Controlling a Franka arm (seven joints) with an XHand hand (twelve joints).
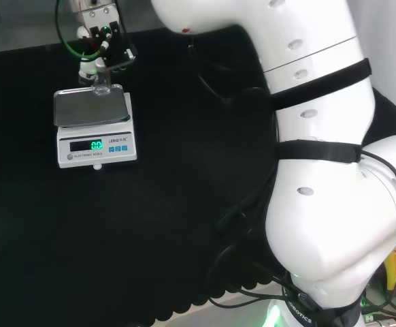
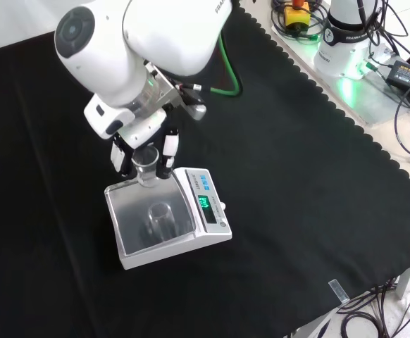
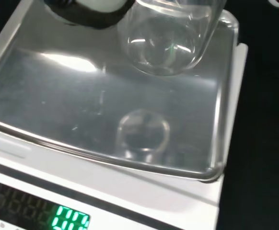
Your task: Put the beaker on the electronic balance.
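Front view: black and white fingers (image 2: 168, 151) are curling round a clear glass beaker (image 2: 147, 167), pinching it near its rim on both sides. The hand (image 2: 136, 144) is coming in from the top of the view, below the arm's big white link (image 2: 120, 49). The beaker is hanging upright over the far edge of the electronic balance (image 2: 168, 220), and its reflection is showing in the shiny steel weighing pan (image 2: 131, 211). Whether its base is touching the pan is unclear; in the wrist view it looks just above the metal. The balance is sitting on the black cloth (image 2: 296, 176), its green display (image 2: 203, 205) glowing on the side to the right.
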